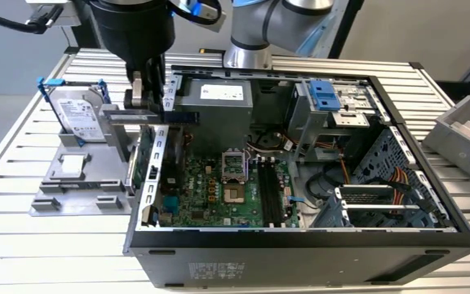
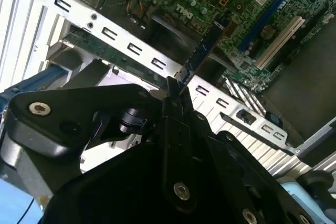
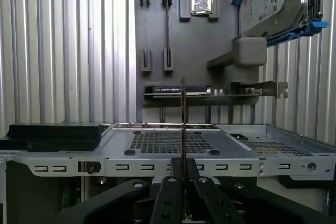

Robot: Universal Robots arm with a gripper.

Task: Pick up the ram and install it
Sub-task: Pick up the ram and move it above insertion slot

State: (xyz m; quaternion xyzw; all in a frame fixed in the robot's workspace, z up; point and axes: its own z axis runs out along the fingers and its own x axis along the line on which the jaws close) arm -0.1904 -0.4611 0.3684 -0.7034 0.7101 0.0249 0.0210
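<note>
Exterior view first: the gripper (image 1: 149, 104) hangs at about ten o'clock in the frame, its fingers pinched closed on the ram (image 1: 182, 115). The stick is carried lengthways and roughly level, in the air right over the side wall of the computer case (image 1: 300, 228). That wall is the one next to the grey fixture (image 1: 63, 184), where the hard drive (image 1: 80, 116) stands. So the pick-up looks done to me, and the job is at the carry-over stage. The stick is off the fixture but nowhere near seated.

The empty memory slots (image 1: 269, 196) are down on the motherboard (image 1: 206, 196), toward four o'clock from the stick and well apart from it. As I read it, installing calls for the stick's long edge to sit square over one slot and go straight down. A tilt would likely catch on the slot ends. The case wall and the cables by the drive bay leave little room for a sloppy approach.

The stick itself is a slim, dark blue-green board. In the second wrist view the ram (image 2: 202, 51) juts out past the closed gripper (image 2: 176, 90) toward one o'clock, pointing at the green board below. In the first wrist view the ram (image 3: 182, 124) shows edge-on, a hairline rising to twelve o'clock from the gripper (image 3: 182, 169). It looks straight and held near its middle.
</note>
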